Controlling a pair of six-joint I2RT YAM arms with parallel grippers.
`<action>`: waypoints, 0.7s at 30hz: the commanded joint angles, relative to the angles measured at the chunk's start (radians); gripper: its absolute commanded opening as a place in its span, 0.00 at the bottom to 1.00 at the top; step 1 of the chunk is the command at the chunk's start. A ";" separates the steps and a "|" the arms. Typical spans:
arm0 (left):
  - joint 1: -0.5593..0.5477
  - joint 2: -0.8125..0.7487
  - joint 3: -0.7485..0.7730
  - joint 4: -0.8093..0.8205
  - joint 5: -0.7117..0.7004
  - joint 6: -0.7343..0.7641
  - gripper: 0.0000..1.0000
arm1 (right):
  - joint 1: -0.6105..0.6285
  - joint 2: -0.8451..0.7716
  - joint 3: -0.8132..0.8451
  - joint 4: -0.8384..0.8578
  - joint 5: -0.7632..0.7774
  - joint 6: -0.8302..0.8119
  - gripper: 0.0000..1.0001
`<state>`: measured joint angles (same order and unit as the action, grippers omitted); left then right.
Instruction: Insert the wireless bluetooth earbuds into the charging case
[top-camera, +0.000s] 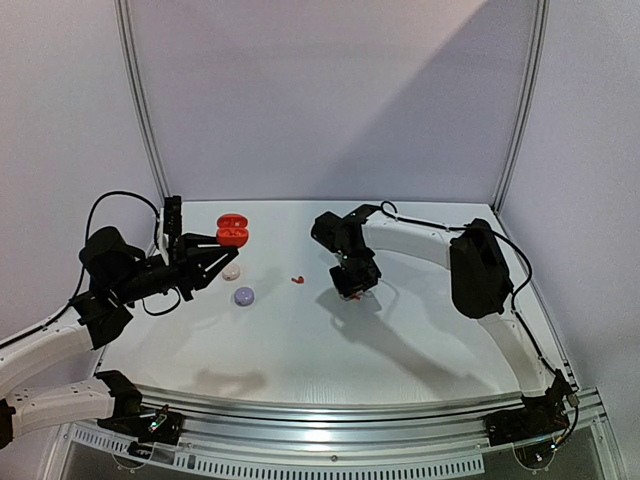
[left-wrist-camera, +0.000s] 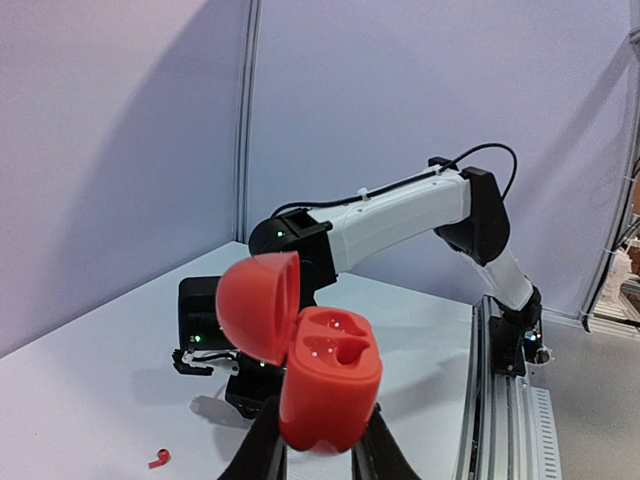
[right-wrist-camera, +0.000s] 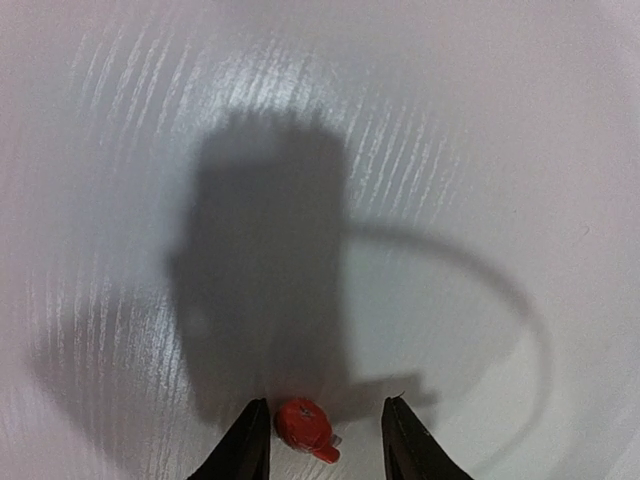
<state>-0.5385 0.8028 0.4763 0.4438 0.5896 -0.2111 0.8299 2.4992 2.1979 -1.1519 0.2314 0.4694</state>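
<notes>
White worktop inside pale lilac walls, both arms reaching in.
The left gripper pinches the red charging case, lid open, raised at far left. The right gripper is spread, a red earbud between its fingers; a second red earbud lies just left.

a robot lab cell: white table, plain pale wall panels, metal corner posts, aluminium front rail
</notes>
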 joint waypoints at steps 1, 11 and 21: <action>0.014 -0.014 -0.013 -0.002 -0.005 0.004 0.00 | -0.006 0.026 -0.033 -0.003 -0.100 -0.091 0.37; 0.015 -0.016 -0.013 -0.007 -0.008 0.007 0.00 | -0.014 0.049 -0.036 -0.002 -0.165 -0.118 0.25; 0.015 -0.019 -0.014 -0.008 -0.008 0.008 0.00 | -0.014 0.058 -0.031 -0.010 -0.169 -0.131 0.16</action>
<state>-0.5381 0.7956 0.4755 0.4423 0.5892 -0.2108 0.8097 2.4992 2.1979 -1.1339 0.1055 0.3500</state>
